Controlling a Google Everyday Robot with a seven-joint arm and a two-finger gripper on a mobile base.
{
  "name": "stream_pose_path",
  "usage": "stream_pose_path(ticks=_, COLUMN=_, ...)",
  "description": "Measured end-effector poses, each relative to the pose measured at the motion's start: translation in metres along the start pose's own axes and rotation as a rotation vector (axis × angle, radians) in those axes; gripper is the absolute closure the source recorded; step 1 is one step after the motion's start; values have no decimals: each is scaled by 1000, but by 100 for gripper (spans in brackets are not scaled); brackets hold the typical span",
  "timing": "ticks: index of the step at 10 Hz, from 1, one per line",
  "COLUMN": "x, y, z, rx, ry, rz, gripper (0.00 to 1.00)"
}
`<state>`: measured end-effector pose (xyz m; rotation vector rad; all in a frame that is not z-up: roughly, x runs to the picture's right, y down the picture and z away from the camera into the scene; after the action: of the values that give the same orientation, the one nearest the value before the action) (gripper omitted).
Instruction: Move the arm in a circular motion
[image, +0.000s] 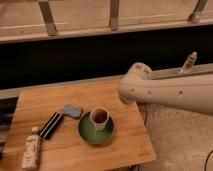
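Observation:
The cream-white arm (170, 92) reaches in from the right edge as a thick tubular segment. It ends in a rounded joint cap (135, 82) above the table's right rear corner. The arm hangs above the wooden table (55, 107) and touches none of the items on it. The gripper is mostly hidden; only a small part of it shows beneath the arm.
On the table are a green plate (87, 132) holding a white cup (99, 118), a blue-grey sponge (72, 110), a black flat bar (51, 125) and a white bottle (31, 150) lying at the front left. A small bottle-like object (189, 62) stands on the ledge behind. A dark wall runs behind the table.

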<state>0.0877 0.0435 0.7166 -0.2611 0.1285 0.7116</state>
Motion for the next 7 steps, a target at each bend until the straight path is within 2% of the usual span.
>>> stream_pose_path(ticks=4, x=-100, y=26, z=6, rx=-3, ry=-56, rz=-127, gripper=20)
stream_pose_path(ticks=6, x=-139, y=44, z=6, rx=-12, ry=-85, rz=-194, gripper=20)
stream_pose_path(ticks=7, x=-168, y=62, z=3, rx=-25, ry=-110, rz=-248, gripper=20)
